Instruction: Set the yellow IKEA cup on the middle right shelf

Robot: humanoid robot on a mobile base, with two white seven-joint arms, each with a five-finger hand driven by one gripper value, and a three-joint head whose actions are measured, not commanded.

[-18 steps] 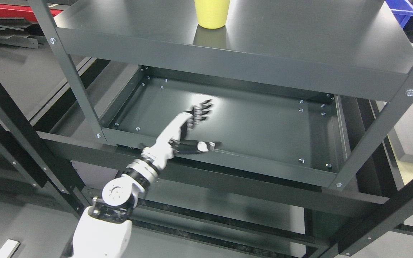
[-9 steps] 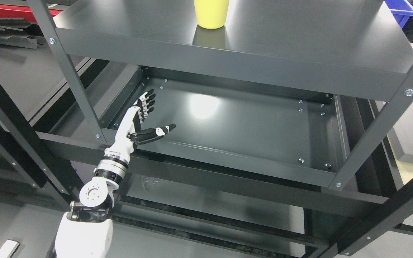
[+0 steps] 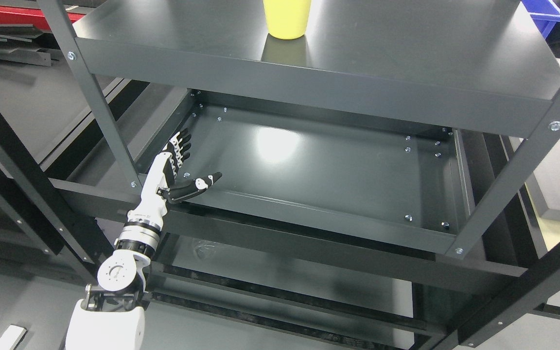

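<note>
Up top: that's where our yellow cup (image 3: pixel 287 18) sits, upright on the upper shelf (image 3: pixel 406 53), around the middle of its width and back from the front lip. Its rim is cut off by the picture's top edge, so we only see the lower part, plus its reflection on the dark metal just in front of it.
Left hand: our left hand (image 3: pixel 172 171) comes up from the lower left on the white arm, and it's at the front left corner of the lower shelf (image 3: pixel 319 170), over the front rail, right beside the upright post (image 3: pixel 96 102).
Hand state: wide open, fingers (image 3: pixel 179 145) straight and close together pointing up and away from us, thumb (image 3: pixel 197 185) sticking out to the right. It holds nothing.
Cup vs hand: well apart, a whole shelf level between them, cup further right than the hand.
Lower shelf: dark grey tray with a raised lip, bolt heads in the corners, a bright light glare near the middle left.
Right hand: we can't see it anywhere.
Background: blue bin (image 3: pixel 545 14) peeking in at the top right corner, beyond the upper shelf's right end.
Below: more dark frame rails and another level under our arm.
</note>
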